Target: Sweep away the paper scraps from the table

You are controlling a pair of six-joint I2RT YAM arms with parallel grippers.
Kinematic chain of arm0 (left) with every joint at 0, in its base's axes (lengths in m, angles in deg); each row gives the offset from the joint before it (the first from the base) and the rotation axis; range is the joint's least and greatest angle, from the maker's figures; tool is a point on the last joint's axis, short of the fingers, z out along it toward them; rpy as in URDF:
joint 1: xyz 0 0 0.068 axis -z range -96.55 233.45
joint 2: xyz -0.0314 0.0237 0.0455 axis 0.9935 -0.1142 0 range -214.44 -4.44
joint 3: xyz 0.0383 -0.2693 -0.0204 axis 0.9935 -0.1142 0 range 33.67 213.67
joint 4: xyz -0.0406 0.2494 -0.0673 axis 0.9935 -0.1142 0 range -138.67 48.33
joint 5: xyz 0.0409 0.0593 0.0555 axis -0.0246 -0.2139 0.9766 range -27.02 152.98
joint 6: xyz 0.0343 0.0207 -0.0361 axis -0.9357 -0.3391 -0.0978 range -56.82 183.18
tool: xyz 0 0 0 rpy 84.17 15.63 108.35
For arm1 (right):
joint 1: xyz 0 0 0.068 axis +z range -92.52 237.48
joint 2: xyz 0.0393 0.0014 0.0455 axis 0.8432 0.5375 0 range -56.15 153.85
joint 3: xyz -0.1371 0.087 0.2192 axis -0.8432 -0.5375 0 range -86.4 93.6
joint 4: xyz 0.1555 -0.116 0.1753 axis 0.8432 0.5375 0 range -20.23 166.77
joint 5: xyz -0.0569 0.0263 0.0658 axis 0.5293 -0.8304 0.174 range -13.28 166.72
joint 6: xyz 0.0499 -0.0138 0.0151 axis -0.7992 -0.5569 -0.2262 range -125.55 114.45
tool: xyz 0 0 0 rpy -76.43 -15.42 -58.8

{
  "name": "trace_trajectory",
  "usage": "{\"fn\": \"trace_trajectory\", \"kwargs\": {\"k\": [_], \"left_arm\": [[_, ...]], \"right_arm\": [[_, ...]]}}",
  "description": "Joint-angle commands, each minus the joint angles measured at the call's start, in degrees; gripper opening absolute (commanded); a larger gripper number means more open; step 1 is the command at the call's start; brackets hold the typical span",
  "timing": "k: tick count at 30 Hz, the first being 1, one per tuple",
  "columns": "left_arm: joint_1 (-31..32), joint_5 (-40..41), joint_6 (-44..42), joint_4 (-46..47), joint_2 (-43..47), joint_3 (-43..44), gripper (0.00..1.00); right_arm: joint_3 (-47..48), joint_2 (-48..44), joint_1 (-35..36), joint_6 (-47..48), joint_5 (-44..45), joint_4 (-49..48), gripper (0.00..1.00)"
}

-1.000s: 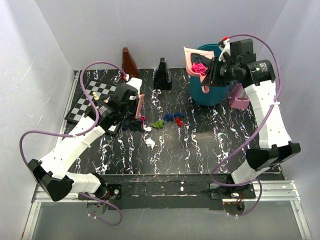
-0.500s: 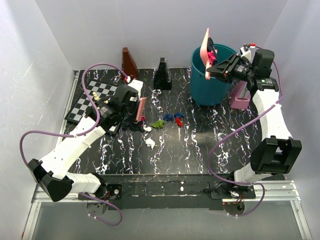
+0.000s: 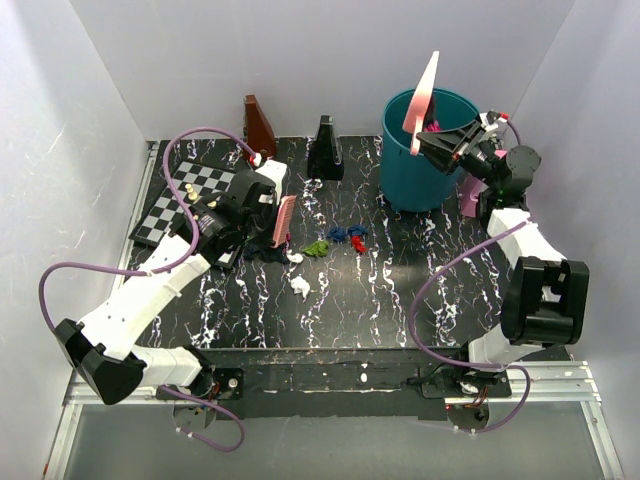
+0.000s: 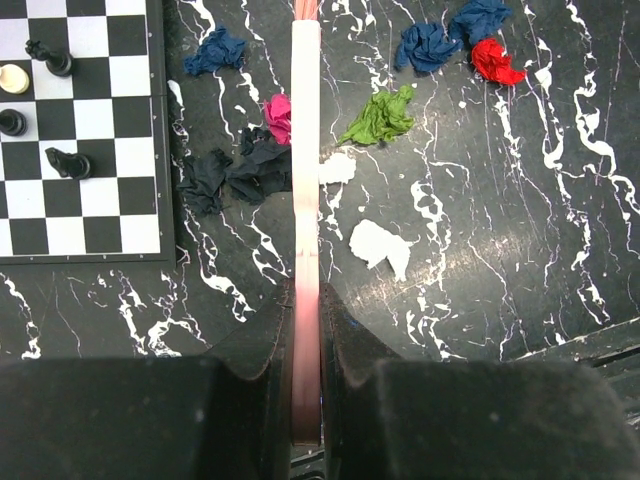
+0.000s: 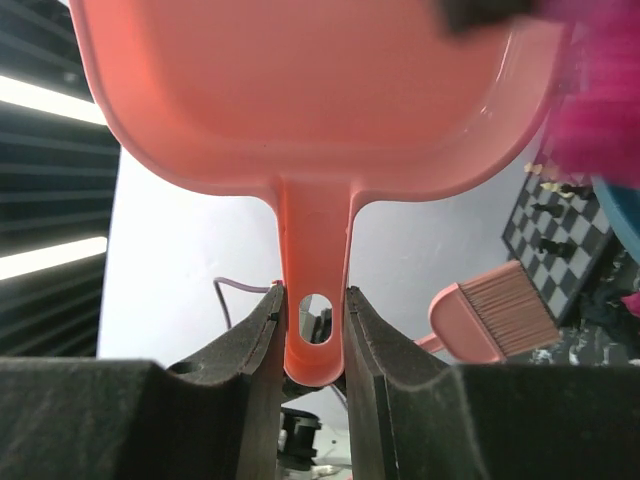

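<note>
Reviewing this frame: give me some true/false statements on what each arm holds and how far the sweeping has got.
1. The right gripper grips the dustpan by its handle. True.
2. The dustpan lies flat. False: it is raised and tipped over the teal bin.
3. The left gripper is shut on the brush. True.
4. The sweeping is finished. False: paper scraps, green, red, blue, white and others, lie on the table.
5. The chessboard is bare. False: chess pieces stand on it.

Crumpled paper scraps (image 4: 380, 117) mid-table (image 4: 520, 200)
</note>
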Motion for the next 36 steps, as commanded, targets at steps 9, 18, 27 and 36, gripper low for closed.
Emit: {"fn": "trace_trajectory", "kwargs": {"k": [9, 18, 27, 36], "left_arm": [[-0.1, -1.3, 0.4, 1.3, 2.4, 0.0, 0.00], [-0.2, -1.7, -0.1, 2.7, 1.6, 0.3, 0.00], [-0.1, -1.9, -1.3, 3.7, -1.4, 1.4, 0.00], [-0.1, 4.1, -4.2, 3.6, -6.3, 5.5, 0.00]], "right_arm": [[-4.4, 2.0, -0.2, -13.8, 2.4, -22.9, 0.01], [9.2, -2.6, 0.8, 7.2, -11.9, 5.5, 0.01], [30.1, -10.0, 11.4, 73.2, 2.6, 87.2, 0.01], [14.5, -21.4, 22.1, 83.8, 26.6, 102.5, 0.01]]}}
